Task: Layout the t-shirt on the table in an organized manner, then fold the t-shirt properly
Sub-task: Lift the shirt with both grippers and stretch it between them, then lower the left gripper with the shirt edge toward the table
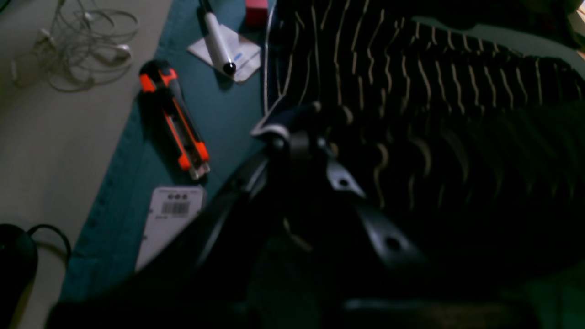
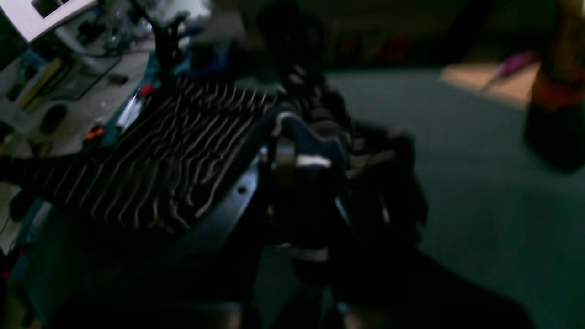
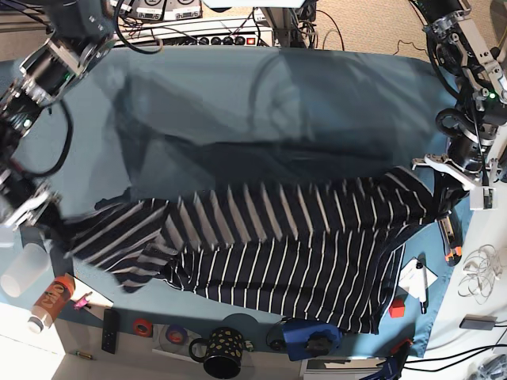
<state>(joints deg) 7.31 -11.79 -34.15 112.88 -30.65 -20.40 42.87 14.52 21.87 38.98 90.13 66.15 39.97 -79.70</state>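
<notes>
- Currently the t-shirt (image 3: pixel 269 245) lies stretched crosswise over the near half of the teal surface (image 3: pixel 238 103), held up along its far edge between the two arms; its lower part sags toward 6 o'clock and rests on the cloth.
- Left arm's fingers (image 1: pixel 292 132) are together, clamped on a bunched hem or corner of the t-shirt; in the base view this grip sits at about 3 o'clock, at the surface's edge.
- Right arm's fingers (image 2: pixel 292 151) are likewise together, clamped on a wad of dark fabric with a white stripe showing; in the base view this grip is at about 9 o'clock, blurred, so exact contact is hard to read there.
- Status, layout: in progress. The fabric is spread wide but not flat. A sleeve or flap is doubled over at about 8 o'clock, and the edge at 5 o'clock hangs crooked.
- Status, fold: not begun, judging by the single open layer across the middle.
- Remaining, my estimate: lower and smooth the garment flat, release, straighten the doubled part, then fold.
- Clutter noted: an orange-and-black utility knife (image 1: pixel 176 121) and a white marker (image 1: pixel 218 43) lie just beside the left-hand grip; a mug (image 3: pixel 224 352) and a blue object (image 3: pixel 310 336) sit along the 6 o'clock edge, the blue one touching or just beside the hem.
</notes>
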